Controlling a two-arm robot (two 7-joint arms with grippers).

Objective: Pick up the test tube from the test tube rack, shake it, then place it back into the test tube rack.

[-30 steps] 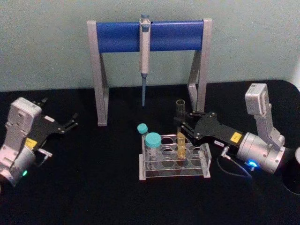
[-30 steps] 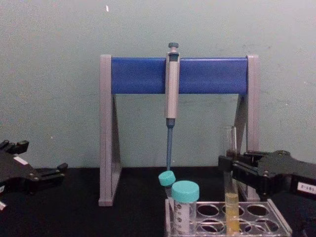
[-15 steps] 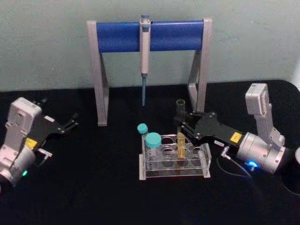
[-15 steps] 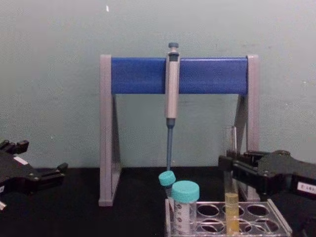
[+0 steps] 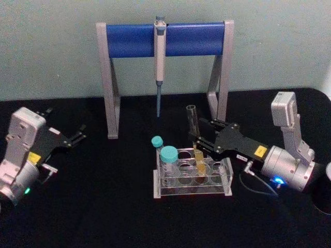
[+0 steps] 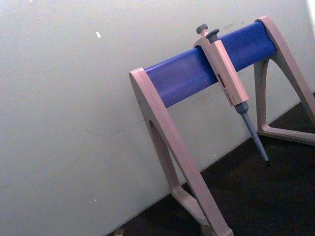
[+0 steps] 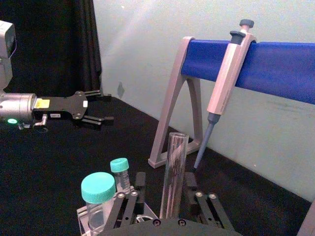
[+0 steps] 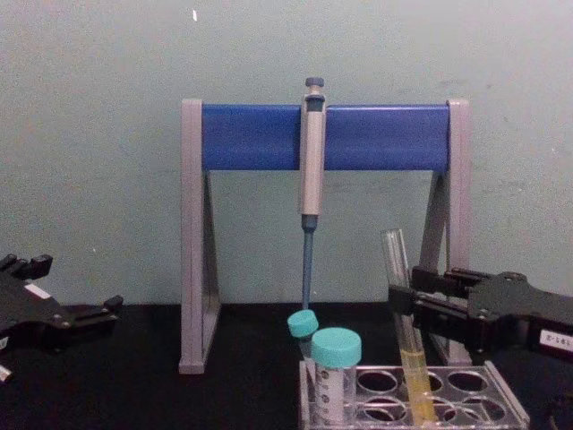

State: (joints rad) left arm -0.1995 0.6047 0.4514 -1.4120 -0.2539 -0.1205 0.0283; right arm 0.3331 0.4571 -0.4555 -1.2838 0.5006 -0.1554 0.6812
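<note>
test tube, tilted, in right gripper (being released)

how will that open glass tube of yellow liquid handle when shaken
Likely fragile and slick: the test tube is thin bare glass, tilted between the right gripper's opening fingers, base in the test tube rack. Uncapped, so shaking may spill its yellow liquid. Left gripper idles far left.

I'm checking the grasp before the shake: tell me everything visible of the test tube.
The test tube is long, slim, clear glass, uncapped, with yellow liquid in its lower part. It leans, mouth toward the robot's left, lower end in a hole of the test tube rack. The right gripper is letting go of it around mid-height.
</note>
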